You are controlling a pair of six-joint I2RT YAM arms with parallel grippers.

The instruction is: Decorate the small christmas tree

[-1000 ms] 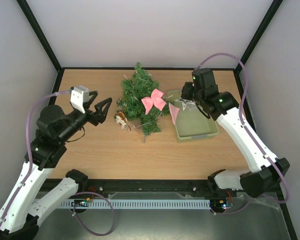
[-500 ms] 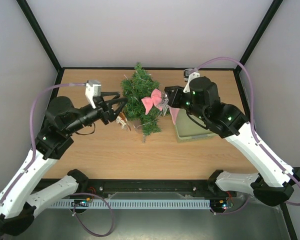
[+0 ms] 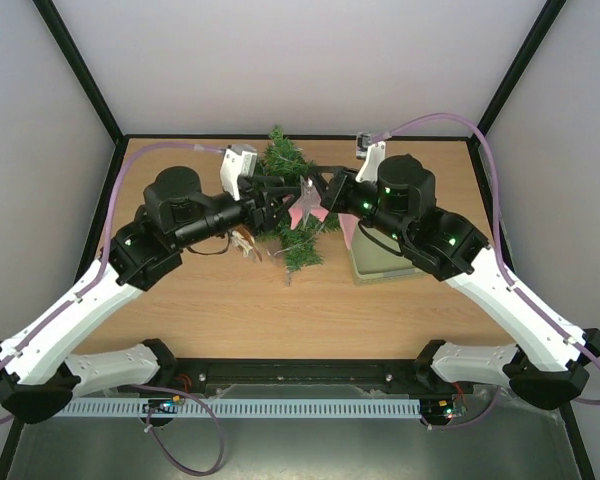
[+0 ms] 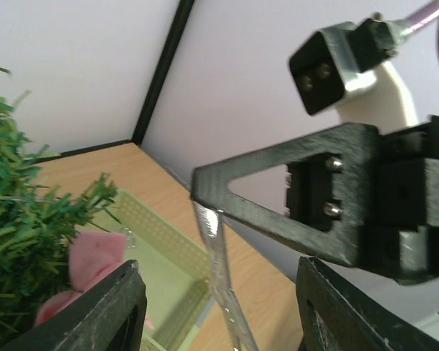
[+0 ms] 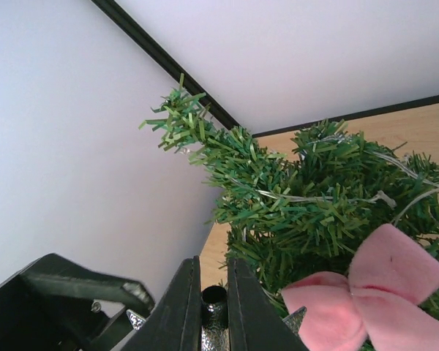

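Observation:
The small christmas tree [image 3: 278, 172] lies flat on the table with a pink bow [image 3: 301, 208] on it. My right gripper [image 3: 322, 190] hovers over the tree, shut on the tube of a silver star [image 5: 214, 316]. Needle branches [image 5: 314, 197] and the pink bow [image 5: 373, 285] fill the right wrist view. My left gripper [image 3: 286, 190] faces it from the left, open. In the left wrist view the silver star [image 4: 218, 252] hangs edge-on between my two fingers [image 4: 113, 307], touching neither. The right gripper's finger [image 4: 278, 197] holds it from above.
A pale green basket [image 3: 388, 255] stands right of the tree, under the right arm, with a pink piece at its left wall. A small brown and white ornament [image 3: 243, 240] lies on the wood left of the tree. The pen's walls close in the table on three sides.
The right gripper carried the star left from the basket to above the tree. The left arm swung right to meet it and its jaws narrowed around the star.

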